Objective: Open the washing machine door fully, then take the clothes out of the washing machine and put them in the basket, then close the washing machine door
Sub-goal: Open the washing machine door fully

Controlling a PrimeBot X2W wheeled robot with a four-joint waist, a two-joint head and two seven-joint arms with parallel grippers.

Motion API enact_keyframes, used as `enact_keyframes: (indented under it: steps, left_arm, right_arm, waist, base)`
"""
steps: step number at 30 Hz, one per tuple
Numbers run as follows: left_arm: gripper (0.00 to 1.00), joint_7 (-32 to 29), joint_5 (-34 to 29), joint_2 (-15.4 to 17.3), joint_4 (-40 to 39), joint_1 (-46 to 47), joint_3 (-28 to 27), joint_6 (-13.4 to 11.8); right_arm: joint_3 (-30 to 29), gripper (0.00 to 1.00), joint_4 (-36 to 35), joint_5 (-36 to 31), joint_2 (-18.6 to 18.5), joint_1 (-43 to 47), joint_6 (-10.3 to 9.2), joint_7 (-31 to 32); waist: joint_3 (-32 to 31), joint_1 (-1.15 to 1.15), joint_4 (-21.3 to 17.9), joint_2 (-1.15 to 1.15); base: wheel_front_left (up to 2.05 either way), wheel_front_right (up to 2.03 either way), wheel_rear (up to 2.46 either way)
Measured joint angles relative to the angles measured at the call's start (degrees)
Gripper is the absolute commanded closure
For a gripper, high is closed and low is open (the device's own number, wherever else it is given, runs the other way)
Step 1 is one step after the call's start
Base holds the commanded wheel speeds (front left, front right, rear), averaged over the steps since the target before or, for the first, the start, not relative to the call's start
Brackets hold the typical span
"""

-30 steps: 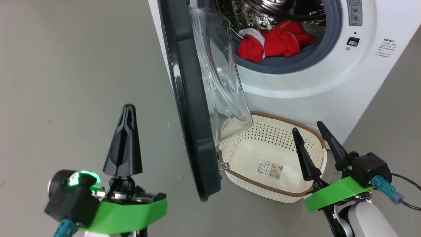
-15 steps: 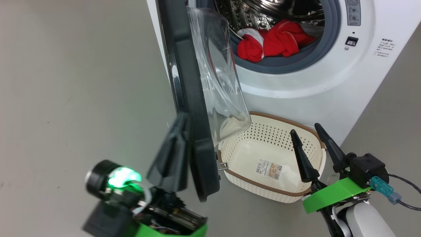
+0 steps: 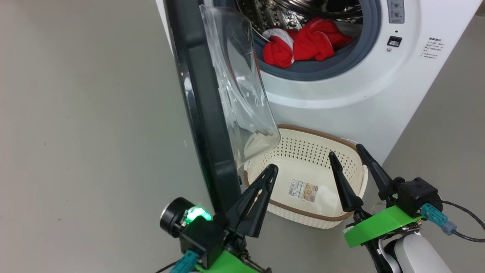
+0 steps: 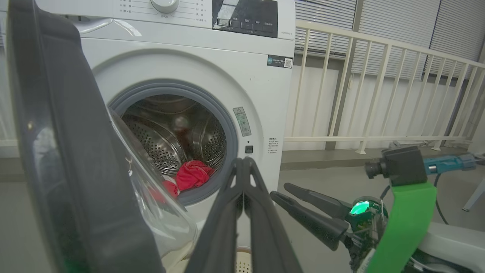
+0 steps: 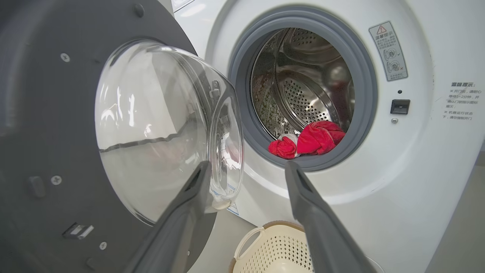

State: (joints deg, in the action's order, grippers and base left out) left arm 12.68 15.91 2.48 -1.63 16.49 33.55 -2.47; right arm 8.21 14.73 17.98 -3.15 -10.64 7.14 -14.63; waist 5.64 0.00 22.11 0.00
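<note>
Left gripper [image 3: 273, 167] is holding its two fingers pressed together with nothing between them. In the head view it is pointing up and to the right just beside the bottom edge of the washing machine door [image 3: 197, 94], on the side facing the basket [image 3: 314, 132]. Whether it is touching the door cannot be determined. In the left wrist view the left gripper [image 4: 242, 162] is aiming at the front of the washing machine [image 4: 189, 53], with the door [image 4: 57, 132] standing close on the left.

Right gripper [image 3: 345, 151] is holding its fingers spread apart and is gripping nothing. It is hovering over the right end of the basket. In its own wrist view the right gripper [image 5: 247, 166] is facing the drum opening.

The door is standing partly open, edge-on to the head camera and roughly square to the machine front. Its glass window [image 3: 235, 76] is bulging toward the machine and overhanging the left end of the basket.

The clothes [image 3: 303, 45] are lying inside the drum [image 5: 303, 87], bunched at the front against the lower lip of the gasket [image 5: 363, 125].

The basket is sitting upright on the floor [image 3: 75, 113], just beside the base of the machine and below the opening. A paper label [image 3: 303, 189] is showing on its bottom
</note>
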Motion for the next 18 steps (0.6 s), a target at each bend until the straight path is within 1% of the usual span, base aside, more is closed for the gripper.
enact_keyframes:
  steps: [5,7,10,14,18]
  left_arm:
    - [1.0,0.0,1.4,0.0,5.2,1.8,0.9,-0.3]
    - [1.0,0.1,1.9,0.0,7.5,2.2,0.9,-1.2]
    - [1.0,0.4,2.9,0.0,9.8,2.8,0.6,-1.9]
    - [1.0,0.6,3.0,0.0,11.9,3.0,-0.5,-3.1]
    - [1.0,1.1,3.2,-0.3,12.3,3.4,-1.5,-3.6]
  right_arm:
    - [0.0,0.0,0.0,0.1,0.0,-0.1,0.0,0.0]
    - [0.0,0.0,0.0,0.1,0.0,-0.1,0.0,0.0]
    - [0.1,0.0,-0.1,0.3,0.0,-0.2,0.0,0.0]
    - [0.2,0.0,-0.3,0.3,0.0,-0.2,0.0,0.0]
    - [0.2,0.0,-0.3,0.3,0.0,-0.2,0.0,0.0]
  waist:
    - [0.6,0.0,-0.8,0.0]
    - [0.8,0.0,-1.1,0.0]
    - [1.1,0.0,-1.4,0.0]
    - [1.3,0.0,-1.2,0.0]
    - [1.3,0.0,-0.4,0.0]
  base:
    - [0.0,0.0,0.0]
    - [0.0,0.0,0.0]
    - [0.0,0.0,0.0]
    - [0.0,0.0,0.0]
    - [0.0,0.0,0.0]
